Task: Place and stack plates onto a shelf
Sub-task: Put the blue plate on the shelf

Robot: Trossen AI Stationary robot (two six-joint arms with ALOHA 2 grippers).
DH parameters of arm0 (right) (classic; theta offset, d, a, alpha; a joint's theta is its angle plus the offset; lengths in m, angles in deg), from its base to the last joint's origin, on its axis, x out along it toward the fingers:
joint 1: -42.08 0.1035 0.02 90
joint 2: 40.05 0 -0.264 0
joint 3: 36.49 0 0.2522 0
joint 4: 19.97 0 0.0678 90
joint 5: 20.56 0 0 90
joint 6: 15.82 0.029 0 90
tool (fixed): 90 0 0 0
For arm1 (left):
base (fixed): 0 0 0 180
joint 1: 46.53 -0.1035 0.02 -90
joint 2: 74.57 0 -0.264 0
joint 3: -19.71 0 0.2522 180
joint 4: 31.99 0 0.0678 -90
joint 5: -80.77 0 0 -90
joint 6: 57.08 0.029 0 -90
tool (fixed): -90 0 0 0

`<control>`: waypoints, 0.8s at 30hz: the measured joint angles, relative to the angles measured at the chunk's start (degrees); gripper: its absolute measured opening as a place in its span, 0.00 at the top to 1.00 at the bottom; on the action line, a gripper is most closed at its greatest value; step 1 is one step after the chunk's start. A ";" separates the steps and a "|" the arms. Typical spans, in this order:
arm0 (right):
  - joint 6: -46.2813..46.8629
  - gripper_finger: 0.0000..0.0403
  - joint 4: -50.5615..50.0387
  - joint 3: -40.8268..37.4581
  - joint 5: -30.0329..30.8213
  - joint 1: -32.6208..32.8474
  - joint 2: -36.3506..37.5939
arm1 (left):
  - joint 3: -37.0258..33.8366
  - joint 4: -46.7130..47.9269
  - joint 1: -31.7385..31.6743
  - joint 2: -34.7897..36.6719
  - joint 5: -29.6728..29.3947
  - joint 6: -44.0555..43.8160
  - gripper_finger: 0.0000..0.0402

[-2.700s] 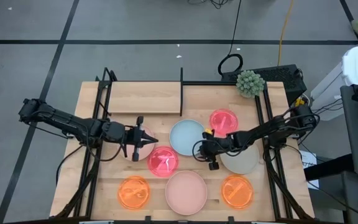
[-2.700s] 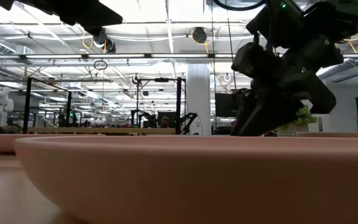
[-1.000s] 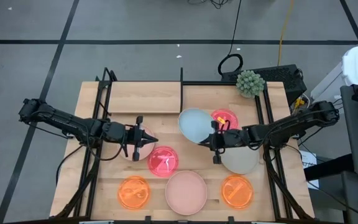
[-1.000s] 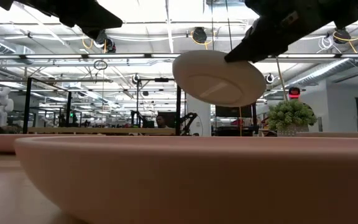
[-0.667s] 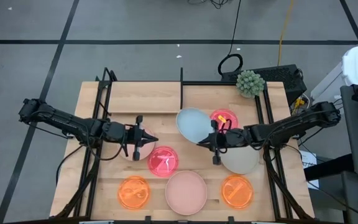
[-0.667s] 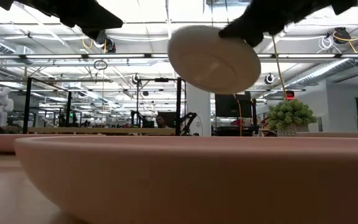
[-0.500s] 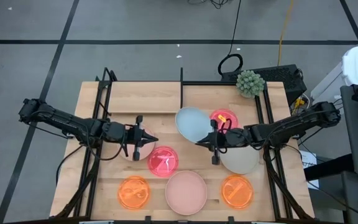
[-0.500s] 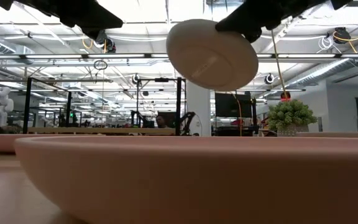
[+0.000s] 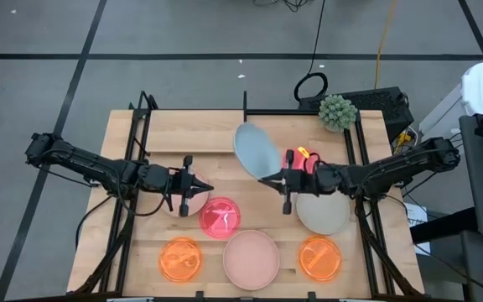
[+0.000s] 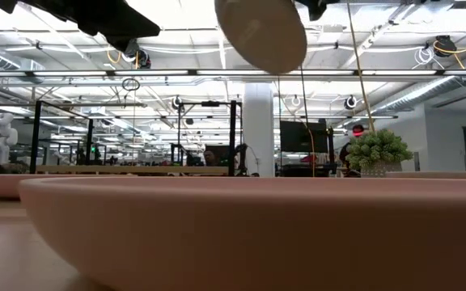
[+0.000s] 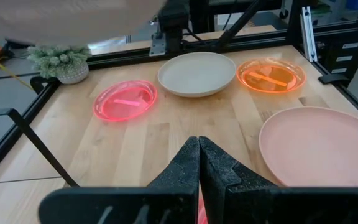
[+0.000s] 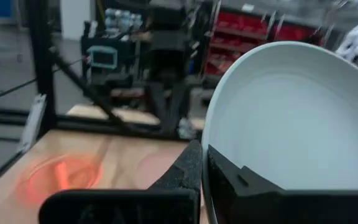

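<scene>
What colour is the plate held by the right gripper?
Light blue plate, clearest in the high view.

Scene is evenly lit from overhead ceiling strips; shadows are kept soft. Foreground pink plate is rendered out of focus. Background is motion-blurred in right wrist view.

Light-blue plate; beige plate; pale-pink plate; neon pink plates and orange plates; light-wood shelf; green plant.
</scene>
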 joint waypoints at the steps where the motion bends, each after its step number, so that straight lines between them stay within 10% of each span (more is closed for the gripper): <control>1: -0.72 1.00 1.28 0.00 0.05 -0.48 -0.31 | -0.02 0.00 0.00 0.00 -0.01 0.06 1.00; 24: -14.90 1.00 -4.44 26.80 -13.35 -15.71 -21.07 | -0.03 4.95 -3.78 10.21 -0.04 2.99 1.00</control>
